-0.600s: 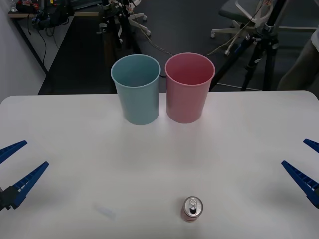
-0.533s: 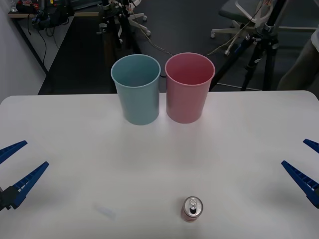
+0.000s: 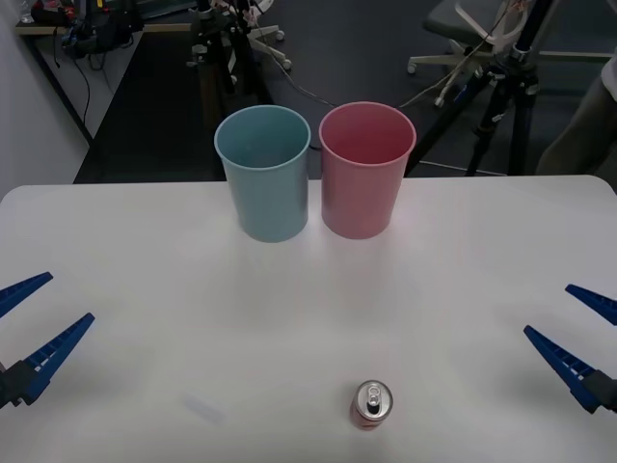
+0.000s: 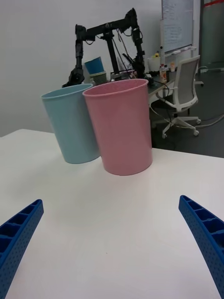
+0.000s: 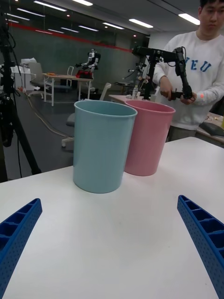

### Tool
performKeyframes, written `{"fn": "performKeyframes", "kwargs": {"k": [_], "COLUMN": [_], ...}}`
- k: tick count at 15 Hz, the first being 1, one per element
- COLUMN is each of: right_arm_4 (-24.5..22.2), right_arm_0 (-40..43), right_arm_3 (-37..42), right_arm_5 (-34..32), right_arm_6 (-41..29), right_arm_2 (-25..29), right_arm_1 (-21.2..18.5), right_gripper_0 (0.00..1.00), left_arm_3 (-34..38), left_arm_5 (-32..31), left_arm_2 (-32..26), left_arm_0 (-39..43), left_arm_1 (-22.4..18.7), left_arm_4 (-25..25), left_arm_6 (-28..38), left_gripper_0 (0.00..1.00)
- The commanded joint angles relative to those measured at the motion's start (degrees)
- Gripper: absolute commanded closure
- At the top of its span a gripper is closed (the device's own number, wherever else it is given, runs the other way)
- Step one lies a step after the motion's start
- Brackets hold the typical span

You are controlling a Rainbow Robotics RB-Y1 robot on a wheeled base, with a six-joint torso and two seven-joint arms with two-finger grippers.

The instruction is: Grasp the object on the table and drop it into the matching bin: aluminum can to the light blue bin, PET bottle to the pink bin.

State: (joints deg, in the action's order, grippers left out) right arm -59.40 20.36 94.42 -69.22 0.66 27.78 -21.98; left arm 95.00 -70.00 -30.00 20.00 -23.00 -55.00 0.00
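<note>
Shifted inward: right gripper (image 3: 576, 340), fingers spread wide, empty. Left gripper (image 3: 31, 326) likewise agape. Aluminum can (image 3: 372, 403) upright, seemingly nearer right fingers.

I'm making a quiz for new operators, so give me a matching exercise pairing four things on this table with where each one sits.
Things:
1. aluminum can
2. light blue bin
3. pink bin
4. right claw

Places:
A. far side of the table, on the robot's left of its twin
B. open, over the table's right edge
C. upright near the table's front edge, right of centre
D. far side of the table, on the robot's right of its twin

Pairs: 1-C, 2-A, 3-D, 4-B
</note>
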Motion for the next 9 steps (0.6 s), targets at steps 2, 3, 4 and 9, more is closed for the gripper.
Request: {"fn": "performKeyframes", "kwargs": {"k": [2,3,4,9], "right_arm_4": [-0.3,-0.3,-0.3,-0.3], "right_arm_0": [1.5,2.1,2.7,5.7], "right_arm_3": [0.1,0.1,0.1,0.1], "right_arm_5": [-0.3,-0.7,-1.6,-4.3], "right_arm_6": [1.8,2.6,3.0,6.0], "right_arm_2": [-3.2,-4.0,-4.8,-7.6], "right_arm_1": [0.0,0.0,0.1,0.0], "right_gripper_0": [0.0,0.0,0.0,0.0], "left_arm_3": [0.0,0.0,0.0,0.0], "left_arm_5": [0.0,0.0,0.0,0.0], "left_arm_2": [0.0,0.0,0.0,0.0], "left_arm_0": [0.0,0.0,0.0,0.0], "left_arm_1": [0.0,0.0,0.0,0.0], "left_arm_4": [0.0,0.0,0.0,0.0], "left_arm_6": [0.0,0.0,0.0,0.0], "left_gripper_0": [0.0,0.0,0.0,0.0]}}
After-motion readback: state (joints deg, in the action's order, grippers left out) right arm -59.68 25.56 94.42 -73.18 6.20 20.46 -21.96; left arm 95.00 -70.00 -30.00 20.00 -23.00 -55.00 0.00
